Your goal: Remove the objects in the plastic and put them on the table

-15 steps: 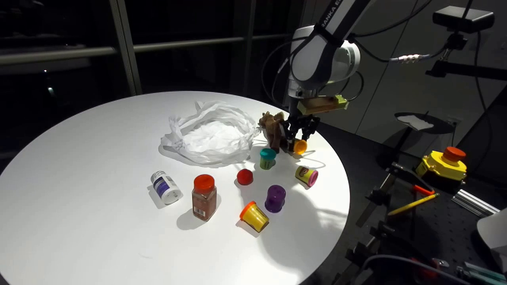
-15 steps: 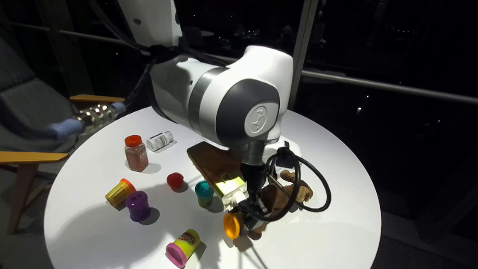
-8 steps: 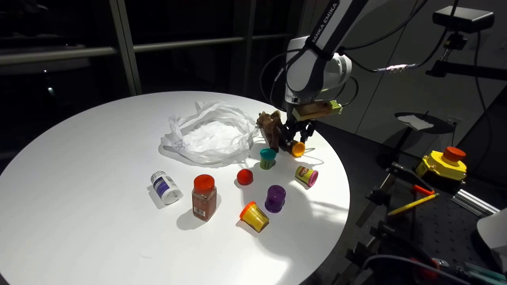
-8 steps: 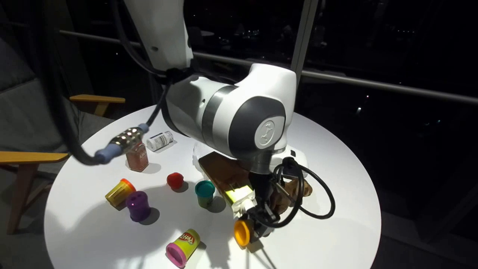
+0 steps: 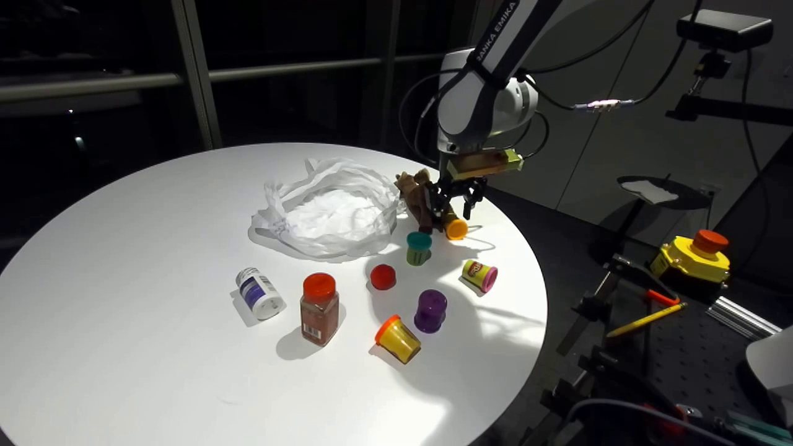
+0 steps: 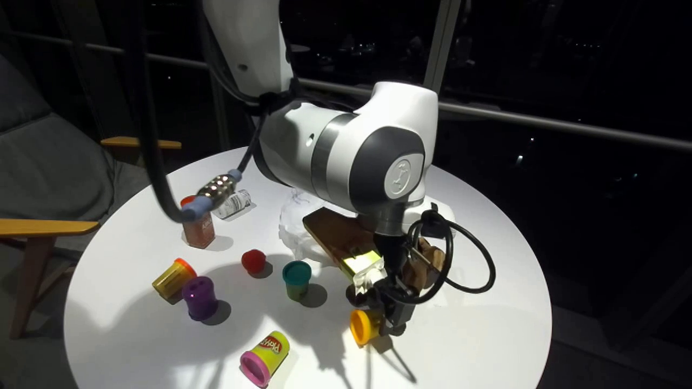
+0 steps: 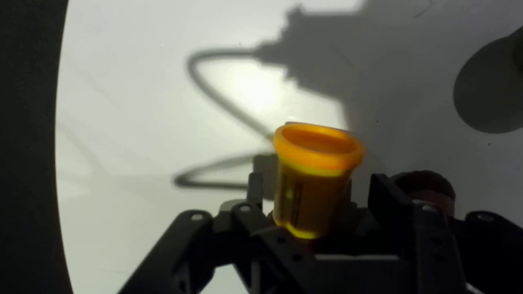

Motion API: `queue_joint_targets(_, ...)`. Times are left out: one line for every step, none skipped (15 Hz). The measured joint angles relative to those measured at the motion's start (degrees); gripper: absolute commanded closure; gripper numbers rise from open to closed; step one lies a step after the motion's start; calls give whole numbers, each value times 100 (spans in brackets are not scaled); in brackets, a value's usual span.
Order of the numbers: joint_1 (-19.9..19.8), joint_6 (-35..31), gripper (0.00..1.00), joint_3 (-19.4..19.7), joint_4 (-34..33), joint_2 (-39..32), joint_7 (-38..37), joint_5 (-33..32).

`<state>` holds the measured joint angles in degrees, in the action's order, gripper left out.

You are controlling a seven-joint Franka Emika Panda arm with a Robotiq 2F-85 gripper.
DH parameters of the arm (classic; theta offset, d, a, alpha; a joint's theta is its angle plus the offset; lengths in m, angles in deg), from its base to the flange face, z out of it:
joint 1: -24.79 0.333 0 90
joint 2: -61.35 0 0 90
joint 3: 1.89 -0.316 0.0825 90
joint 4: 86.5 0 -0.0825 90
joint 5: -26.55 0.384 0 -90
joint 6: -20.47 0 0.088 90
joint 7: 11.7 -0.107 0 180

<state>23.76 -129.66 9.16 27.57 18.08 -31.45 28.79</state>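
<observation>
Straddling the orange-lidded tub point(image 7: 306, 200), the gripper point(image 7: 318, 181) stands with fingers point(image 7: 255, 190) parted, clear on both sides. The tub is tipped over at the round white table point(image 5: 148, 279), contact unclear, long axis near level, lid point(image 6: 359, 327) pointing away from the teddy bear point(image 5: 414, 192), which the gripper partly hides. The tub's label point(image 7: 297, 196) blurs past reading; "Play-Doh" shows on the pink-lidded tub point(image 6: 267, 354), "EMIKA" on the arm point(image 5: 461, 105).

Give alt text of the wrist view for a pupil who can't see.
A yellow-and-orange cup appears between the parted fingers of a black gripper. Behind is a white table with grey shadows, its curved edge at the left.
</observation>
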Motion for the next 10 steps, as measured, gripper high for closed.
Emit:
queue_joint_targets(-4, 54, 0, -20, -28, 12, 15, 0)
queue_joint_targets(-10, 103, 0, -34, -51, 45, 31, 0)
queue_joint_targets(-24, 159, 0, -54, -63, 116, 51, 2)
queue_joint_targets(-46, 249, 0, -83, -69, 224, 86, 15)
queue_joint_targets(-77, 378, 0, -127, -71, 374, 139, 34)
queue_joint_targets(-102, 616, 0, -178, -75, 567, 199, 49)
queue_joint_targets(-121, 941, 0, -243, -75, 803, 288, 68)
queue_joint_targets(-139, 1341, 0, -329, -78, 1065, 394, 88)
queue_joint_targets(-151, 1809, 0, -432, -85, 1343, 535, 117)
queue_joint_targets(-153, 2301, 0, -540, -97, 1614, 685, 156)
